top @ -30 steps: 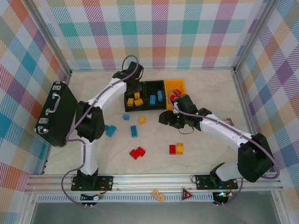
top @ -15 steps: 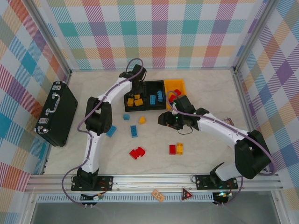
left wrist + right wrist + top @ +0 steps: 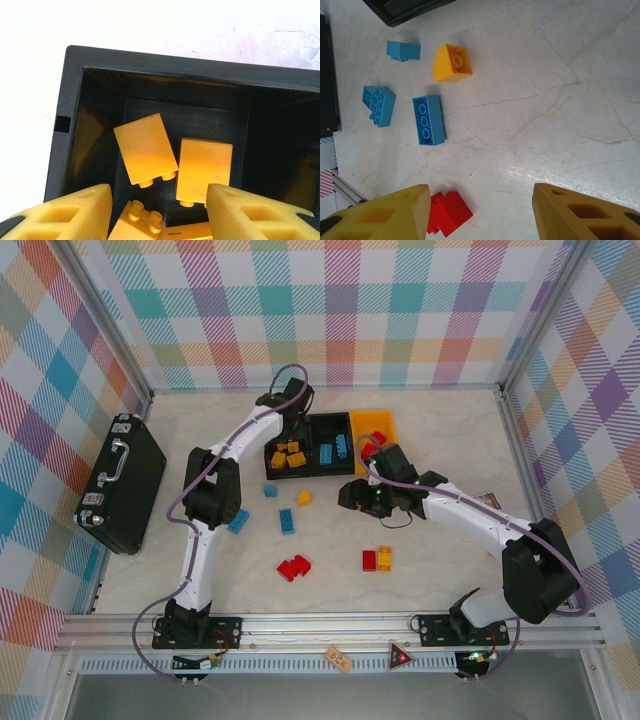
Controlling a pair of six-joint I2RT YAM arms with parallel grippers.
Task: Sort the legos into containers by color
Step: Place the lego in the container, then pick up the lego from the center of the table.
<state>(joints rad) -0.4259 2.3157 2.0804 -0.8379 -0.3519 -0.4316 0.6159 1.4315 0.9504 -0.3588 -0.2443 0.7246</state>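
Legos point(image 3: 287, 521) and containers point(image 3: 320, 474) rest on a pale marbled table point(image 3: 450, 440); a black briefcase point(image 3: 122, 483), handle uppermost, lies at the table's left edge, well apart from the bins.

Containers: three open bins joined in a row at the far centre of the table; left black bin point(image 3: 200, 70), middle black bin point(image 3: 330, 424), yellow-orange bin point(image 3: 378, 423) at the right end.

Left arm point(image 3: 215, 455): reaches to the far side of the table; the left gripper point(image 3: 159, 210) hangs above the left black bin, jaws apart, nothing between its fingers point(image 3: 75, 215).

Right arm point(image 3: 470, 515): extends toward the table centre; the right gripper point(image 3: 480, 215) hovers over bare table just in front of the bins, jaws apart and empty.

Sorted pieces: yellow bricks point(image 3: 146, 150) lie loose on the floor of the left black bin, four visible in the left wrist view; blue bricks point(image 3: 335, 448) lie in the middle black bin; red bricks point(image 3: 375, 443) lie in the yellow-orange bin, partly hidden by the right arm.

Unsorted pieces on the table: four blue bricks point(image 3: 428, 120) and one loose yellow brick point(image 3: 452, 63) between the left arm and the right gripper; a red cluster point(image 3: 293, 567) nearer the arm bases; a red brick point(image 3: 369, 560) and a yellow brick point(image 3: 384, 558) touching side by side near it.
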